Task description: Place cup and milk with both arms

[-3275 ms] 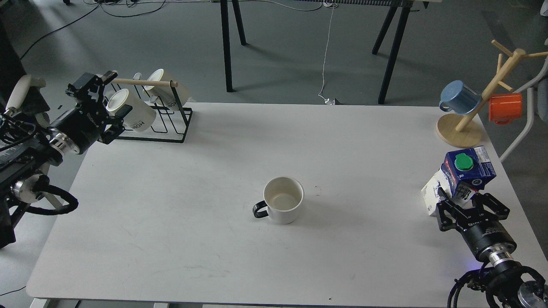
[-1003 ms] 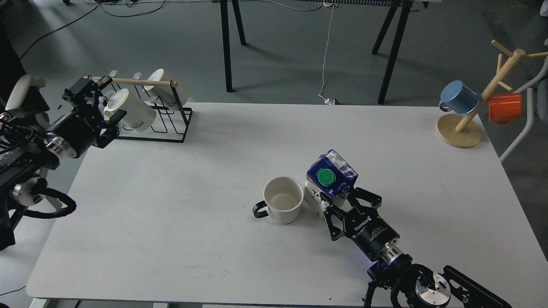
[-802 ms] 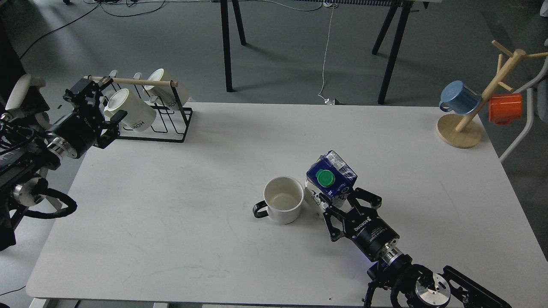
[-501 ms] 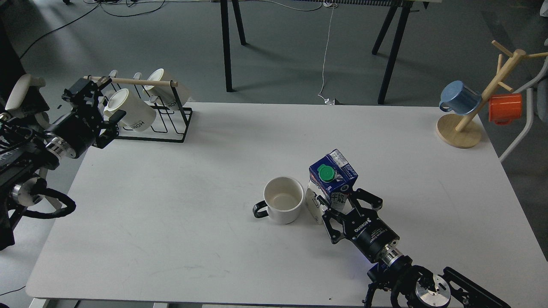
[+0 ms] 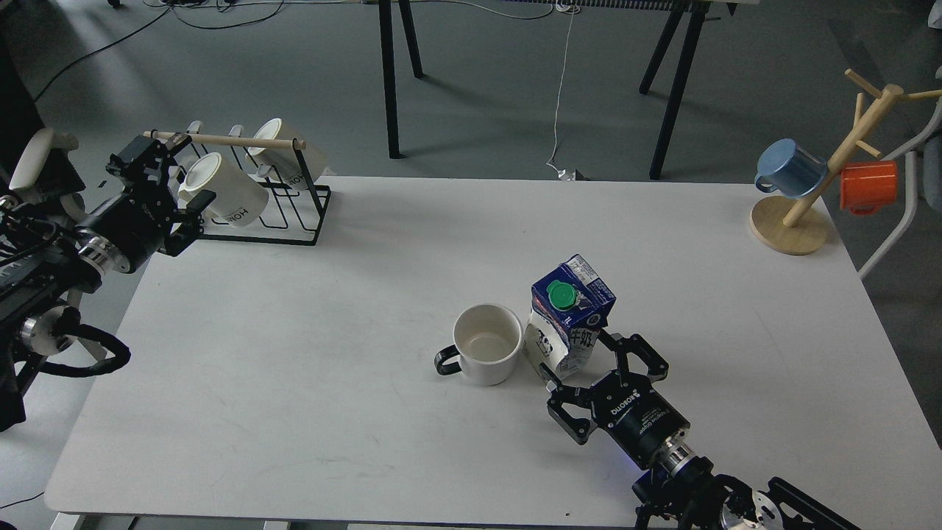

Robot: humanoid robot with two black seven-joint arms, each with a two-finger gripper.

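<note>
The white cup [image 5: 487,344] with a black handle on its left stands upright at the table's middle. The blue and white milk carton [image 5: 568,314] with a green cap stands right next to the cup's right side, very close or touching. My right gripper [image 5: 597,362] is just in front of and to the right of the carton. Its fingers [image 5: 642,356] are spread wide on either side of the carton's base and no longer clamp it. My left gripper [image 5: 171,182] is open and empty at the table's far left, beside the mug rack.
A black wire rack [image 5: 274,213] with cream "HOME" mugs [image 5: 224,191] stands at the back left, close to my left gripper. A wooden mug tree [image 5: 809,199] holding a blue mug [image 5: 791,168] and an orange mug [image 5: 870,185] stands at the back right.
My right gripper carried the carton from the table's right edge to beside the cup. In the last half second it opened, let the carton go and drew back slightly. The left arm barely moved.
</note>
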